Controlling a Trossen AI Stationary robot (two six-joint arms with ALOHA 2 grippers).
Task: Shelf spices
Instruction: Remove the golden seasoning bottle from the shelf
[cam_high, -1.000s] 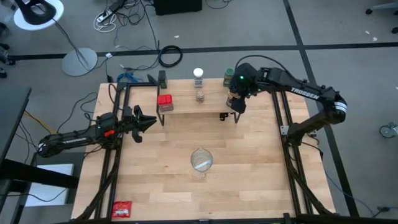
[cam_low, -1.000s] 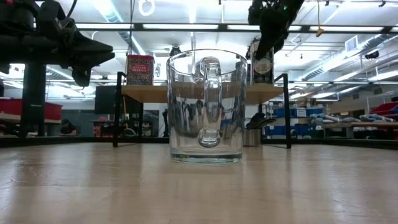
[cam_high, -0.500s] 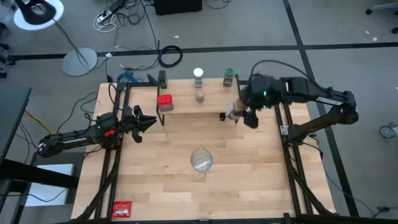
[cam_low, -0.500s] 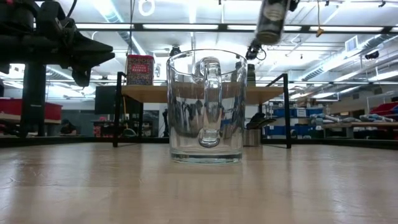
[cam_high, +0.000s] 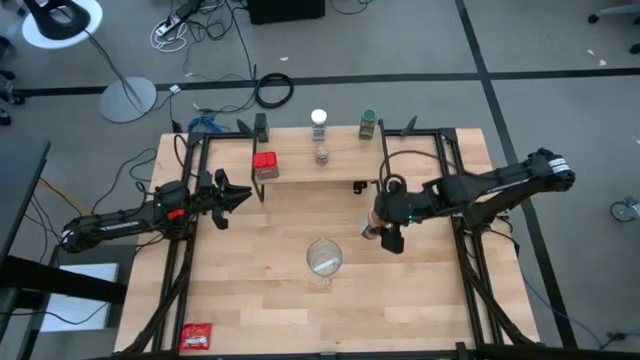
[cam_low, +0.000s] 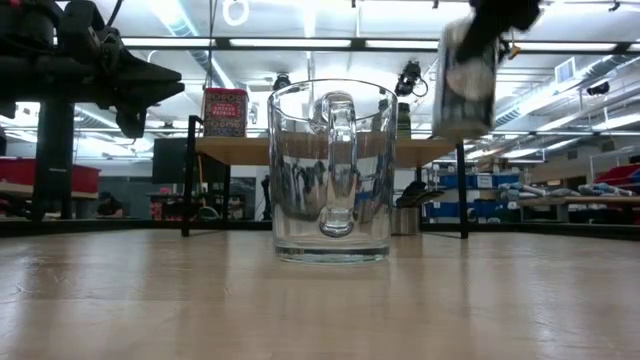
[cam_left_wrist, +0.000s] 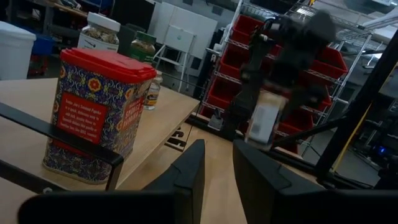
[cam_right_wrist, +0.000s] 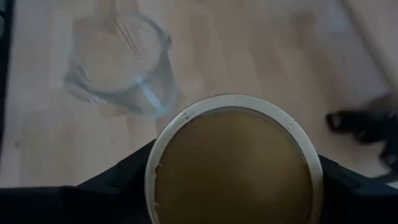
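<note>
From above, the right tool (cam_high: 381, 231) reaches in front of the shelf (cam_high: 300, 171), clamped on a tan-lidded jar (cam_high: 371, 232) just beside the glass mug (cam_high: 323, 259). The left tool (cam_high: 238, 196), narrowly parted and empty, waits by the table's left edge. At table height, the jar hangs above the table. The right wrist shows the tan lid filling the fingers.

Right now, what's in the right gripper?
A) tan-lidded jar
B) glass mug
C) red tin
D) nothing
A. The right gripper is shut on the tan-lidded jar, carried above the table near the glass mug; the red tin stands on the shelf.
</note>
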